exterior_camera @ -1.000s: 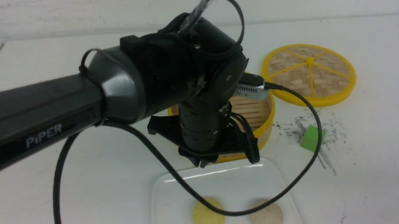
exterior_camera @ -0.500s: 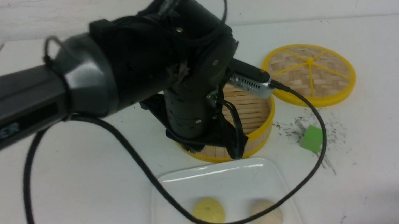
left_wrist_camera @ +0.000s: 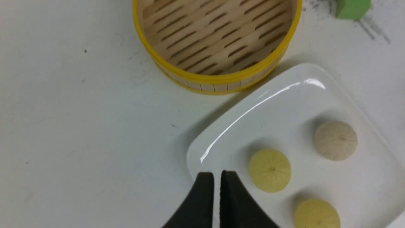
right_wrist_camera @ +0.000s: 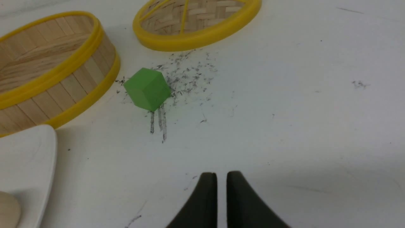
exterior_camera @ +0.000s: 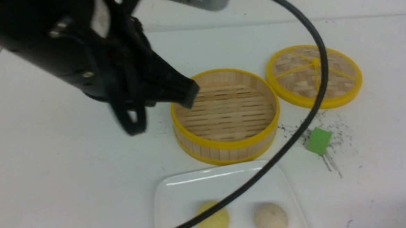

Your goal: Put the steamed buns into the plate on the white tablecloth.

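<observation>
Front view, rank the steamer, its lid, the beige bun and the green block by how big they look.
1. Steamer.
2. Lid, slightly smaller, though it lies farther from the camera.
3. Beige bun and green block: near alike; the bun is nearer the camera, so unranked.
</observation>
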Available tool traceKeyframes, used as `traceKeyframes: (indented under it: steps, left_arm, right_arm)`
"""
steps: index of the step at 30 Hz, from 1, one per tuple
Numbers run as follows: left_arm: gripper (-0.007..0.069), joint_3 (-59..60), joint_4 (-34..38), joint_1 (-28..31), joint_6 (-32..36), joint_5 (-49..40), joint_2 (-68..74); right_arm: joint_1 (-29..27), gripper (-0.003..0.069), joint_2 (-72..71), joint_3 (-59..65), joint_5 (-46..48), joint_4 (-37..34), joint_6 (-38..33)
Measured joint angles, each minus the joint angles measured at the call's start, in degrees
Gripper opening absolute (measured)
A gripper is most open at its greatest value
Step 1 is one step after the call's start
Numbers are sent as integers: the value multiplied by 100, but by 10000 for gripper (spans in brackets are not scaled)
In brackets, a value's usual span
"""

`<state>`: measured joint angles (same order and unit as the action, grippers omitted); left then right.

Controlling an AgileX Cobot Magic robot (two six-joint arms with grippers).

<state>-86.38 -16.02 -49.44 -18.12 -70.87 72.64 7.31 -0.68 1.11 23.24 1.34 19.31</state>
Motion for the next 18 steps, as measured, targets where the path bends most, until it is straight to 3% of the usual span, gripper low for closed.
traceKeyframes:
  steps: [13, 18]
  left_arm:
    - [55, 685, -415, 0, -414, 0, -1781]
    - [58, 1538, -552, 0, -1308, 0, -2246]
  right_arm:
    - [0, 86, 0, 0, 1, 0, -305]
    - [0, 93, 0, 0, -22, 23, -1005]
